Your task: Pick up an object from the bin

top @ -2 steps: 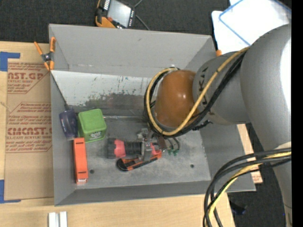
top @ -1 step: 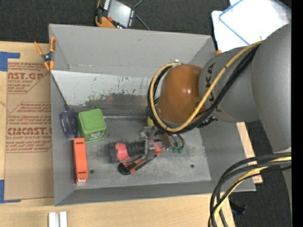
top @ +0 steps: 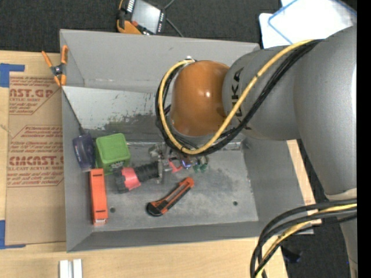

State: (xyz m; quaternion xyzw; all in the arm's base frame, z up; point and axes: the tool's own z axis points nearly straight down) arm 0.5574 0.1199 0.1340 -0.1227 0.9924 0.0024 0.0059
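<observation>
Orange cover [top: 197, 100] half hides the fingers [top: 164, 162] beside the pink-and-black tool [top: 128, 179]; their spread cannot be told.

Robotics lab.
A cabled industrial arm [top: 301, 91] is seen at 3 o'clock over a grey metal bin [top: 116, 57].

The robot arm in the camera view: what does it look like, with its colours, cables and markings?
The arm has thick, rounded, silver-grey links. Black letters reading KUKA run along one link. A shiny orange-brown dome cover sits at the wrist. Black and yellow cables loop around it. The gripper below is small, dark metal.
</observation>
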